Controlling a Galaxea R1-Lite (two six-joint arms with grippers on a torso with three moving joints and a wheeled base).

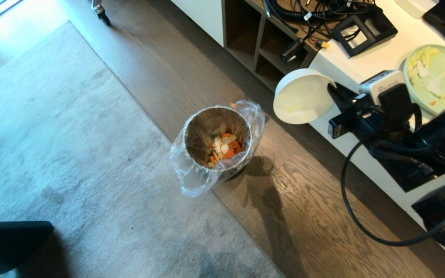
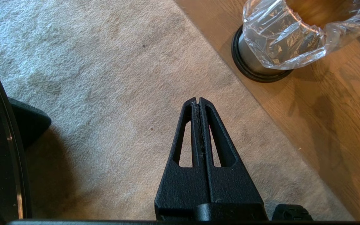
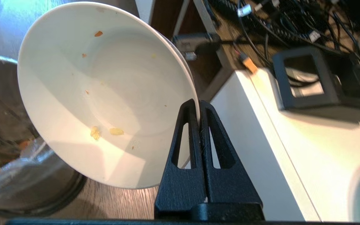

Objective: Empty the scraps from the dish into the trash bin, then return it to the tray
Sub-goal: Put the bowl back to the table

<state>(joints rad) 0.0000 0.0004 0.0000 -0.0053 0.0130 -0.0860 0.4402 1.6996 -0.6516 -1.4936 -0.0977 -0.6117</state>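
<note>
My right gripper point(image 3: 198, 104) is shut on the rim of the dish point(image 3: 105, 93), a glossy white bowl held tilted on its side. In the head view the dish point(image 1: 301, 96) hangs in the air to the right of the trash bin point(image 1: 216, 144), near the white cabinet's edge, with the right gripper point(image 1: 332, 90) at its rim. Only a few tiny yellow and orange crumbs cling inside it. The scraps point(image 1: 224, 148), orange and pale pieces, lie in the bottom of the lined metal bin. My left gripper point(image 2: 197, 100) is shut on nothing, parked over the carpet. The tray is out of view.
A pale green plate point(image 1: 439, 77) with food bits sits on the white cabinet point(image 1: 361, 58), next to black boxes and cables point(image 1: 361, 31). A grey carpet point(image 1: 52, 135) covers the floor left of the bin; one orange bit point(image 1: 233, 104) lies at the bin's rim.
</note>
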